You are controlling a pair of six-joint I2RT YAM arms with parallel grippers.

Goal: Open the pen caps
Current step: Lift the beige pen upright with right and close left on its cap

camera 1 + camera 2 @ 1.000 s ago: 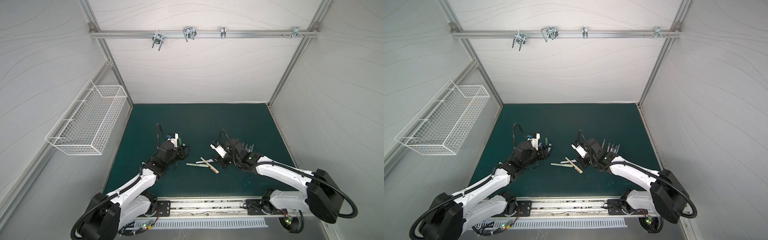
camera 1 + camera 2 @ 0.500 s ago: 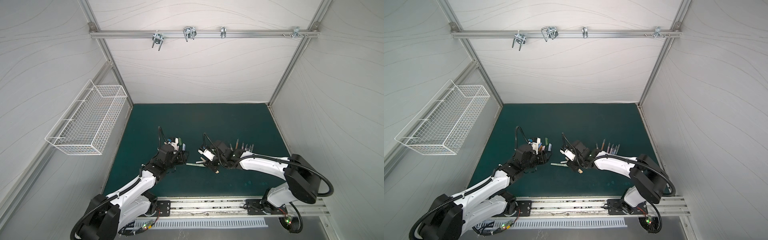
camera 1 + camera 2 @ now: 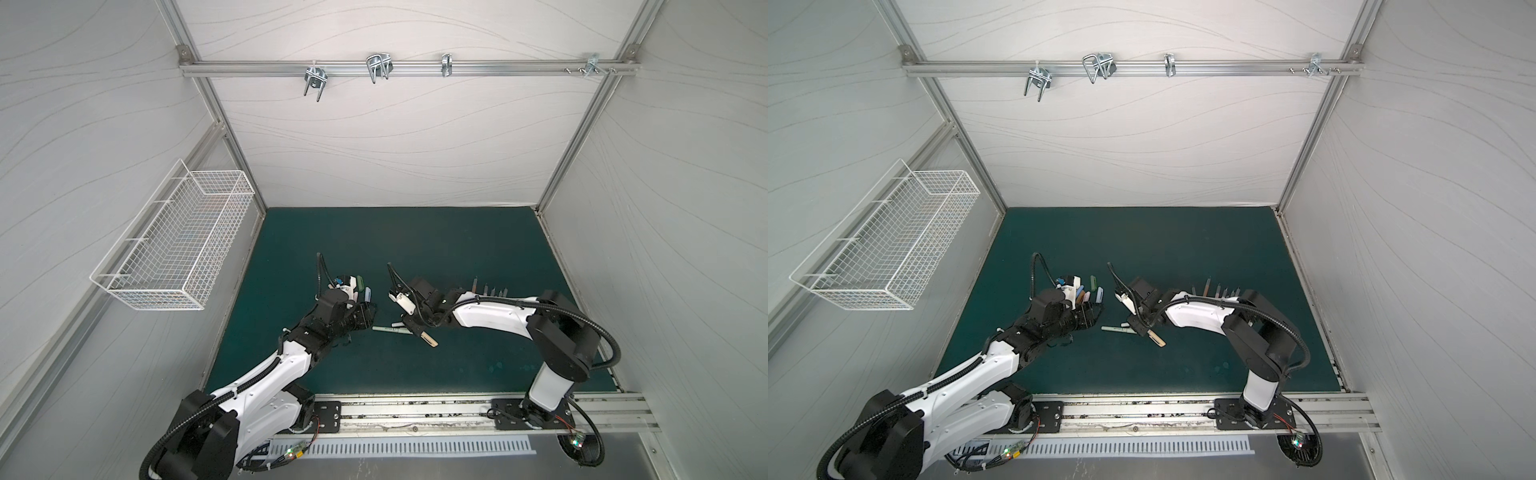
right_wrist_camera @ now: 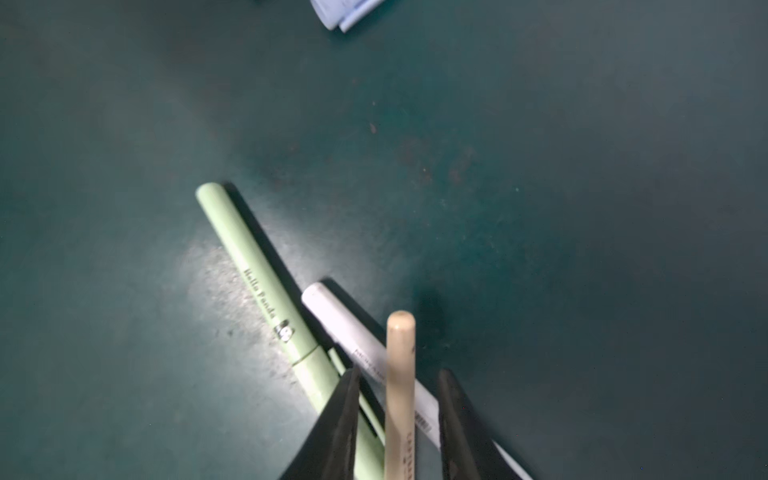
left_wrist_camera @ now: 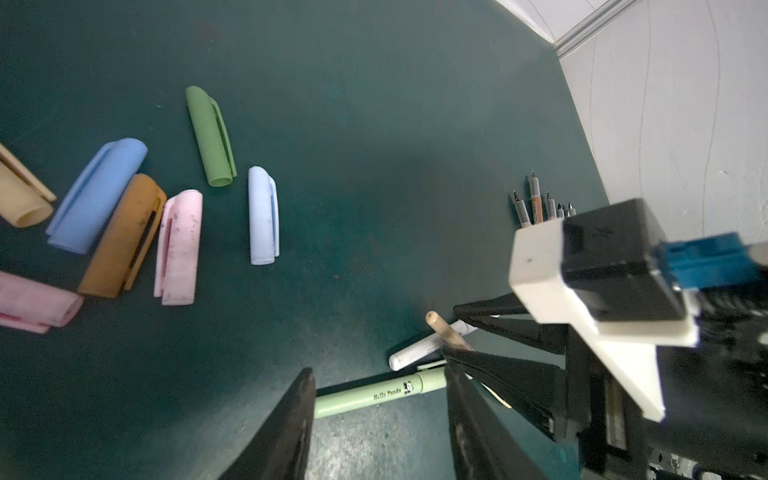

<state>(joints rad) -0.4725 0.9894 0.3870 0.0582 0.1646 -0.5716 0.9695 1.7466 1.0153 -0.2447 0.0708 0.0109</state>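
Right gripper [image 4: 399, 370] is straddling the slim tan plastic pen [image 4: 400, 332], jaws part-open; can't tell if it's clamping. Pen is lying centre-near on the dark green mat [image 3: 415, 249], axis far-left to near-right, crossing a white pen [image 5: 419, 349]. Left gripper [image 5: 378, 368] is hovering open just left, over the pale-green pen [image 5: 374, 395]. Open mat on the far side.

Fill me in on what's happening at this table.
Pen uncapping is under way. The right gripper straddles a tan pen, fingers open. The left gripper, also open, brackets the capped green pen. Loose caps and uncapped pens lie aside on the mat.
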